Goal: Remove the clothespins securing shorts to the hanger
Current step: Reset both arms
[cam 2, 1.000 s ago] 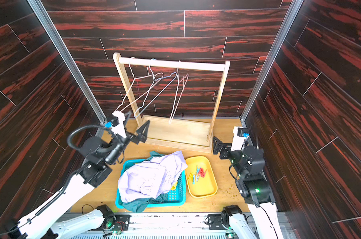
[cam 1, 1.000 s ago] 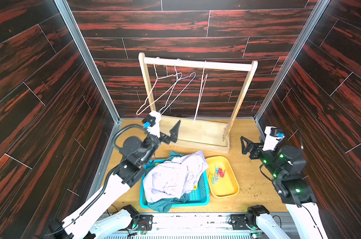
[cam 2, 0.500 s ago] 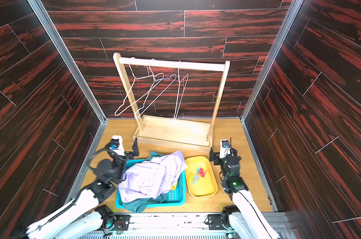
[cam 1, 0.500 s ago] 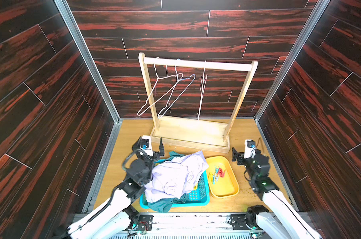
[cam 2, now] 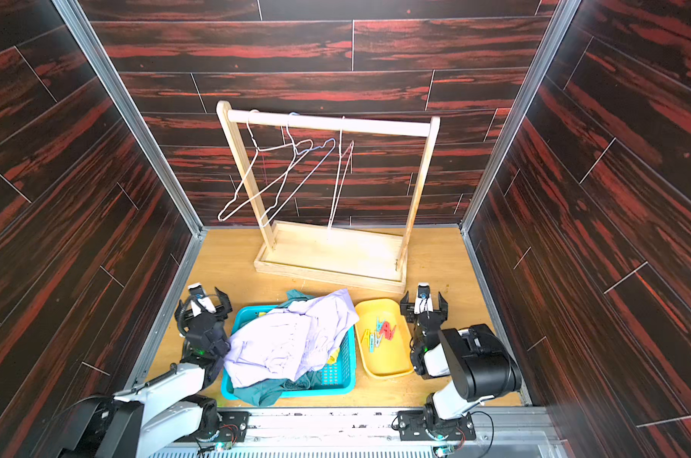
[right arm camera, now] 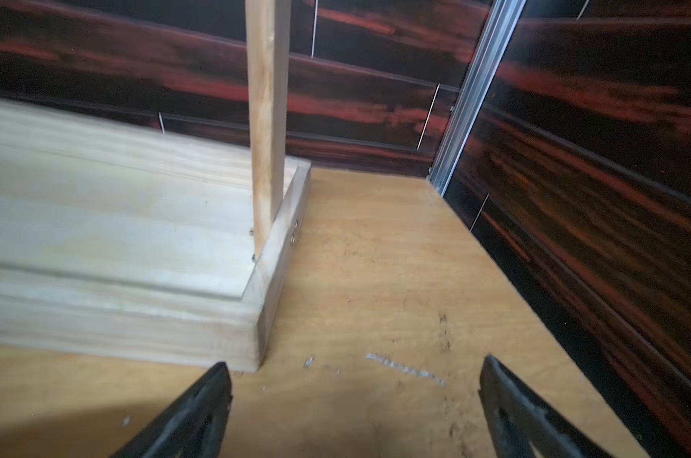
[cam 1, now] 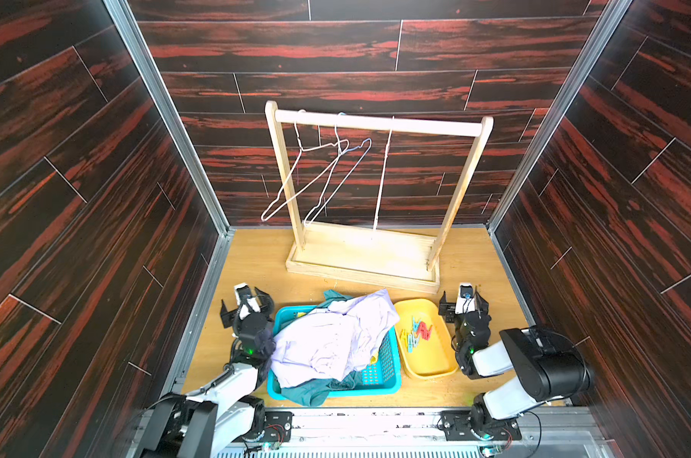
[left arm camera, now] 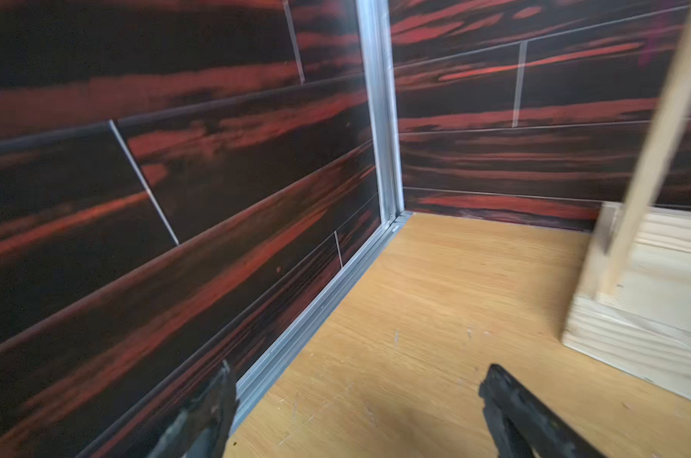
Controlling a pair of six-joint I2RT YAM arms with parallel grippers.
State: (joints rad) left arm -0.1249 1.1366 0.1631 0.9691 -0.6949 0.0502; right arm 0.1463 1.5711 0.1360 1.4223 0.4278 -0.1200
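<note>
Nearest the arm bases: blue basket heaped with the shorts, lavender pair on top, teal underneath, a sliver of yellow at the side. Just beside it, toward the right arm, a yellow tray with the clothespins lying loose in a small cluster of yellow, blue and red; too small to count surely.

A little farther out: left gripper low beside the basket, jaws spread wide, nothing between them, only bare table ahead in its wrist view. Right gripper low beside the tray, likewise wide apart and empty, facing the corner of the rack base.

Farthest: three wire hangers on the wooden rail, all bare, no fabric and no pin visible on any.

Looks complete as far as visible: all three pairs off and in the basket, pins gathered in the tray. Nothing apparent to unclip; at most, parking the arms.
</note>
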